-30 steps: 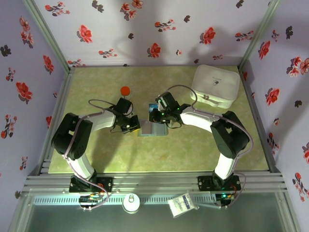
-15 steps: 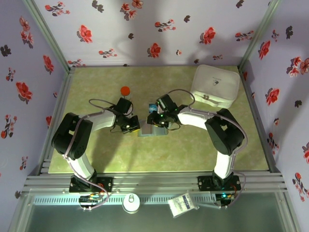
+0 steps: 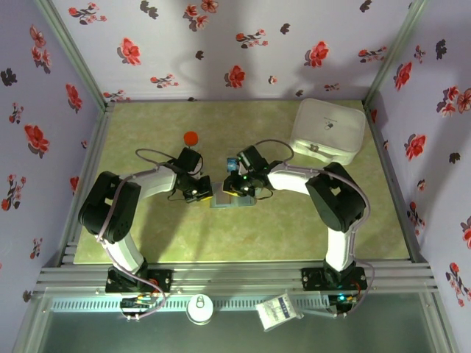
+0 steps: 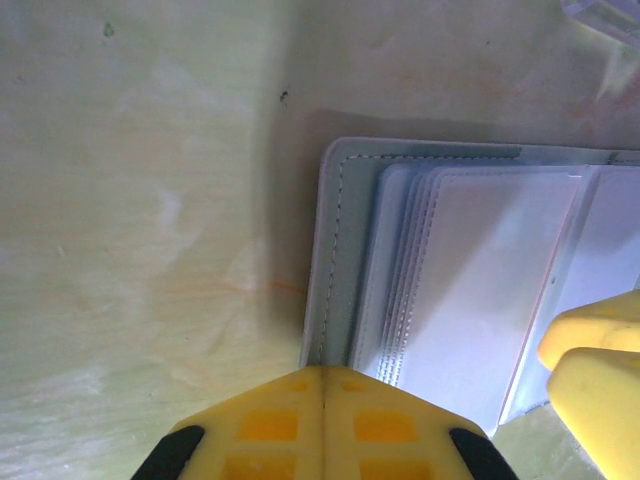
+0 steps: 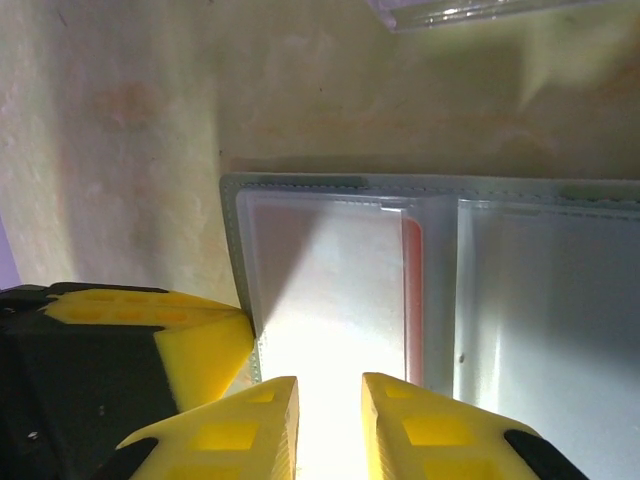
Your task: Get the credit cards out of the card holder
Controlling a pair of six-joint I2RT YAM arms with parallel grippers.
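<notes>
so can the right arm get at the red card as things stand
Probably yes: the right tool hangs over the open card holder, the red card just beside its tips. The card lies under a clear sleeve, though, so gripping it may be fiddly.

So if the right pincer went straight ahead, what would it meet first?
Likely the card holder, at the clear pocket over the red card, right ahead of the right pincer; depth unclear.
</notes>
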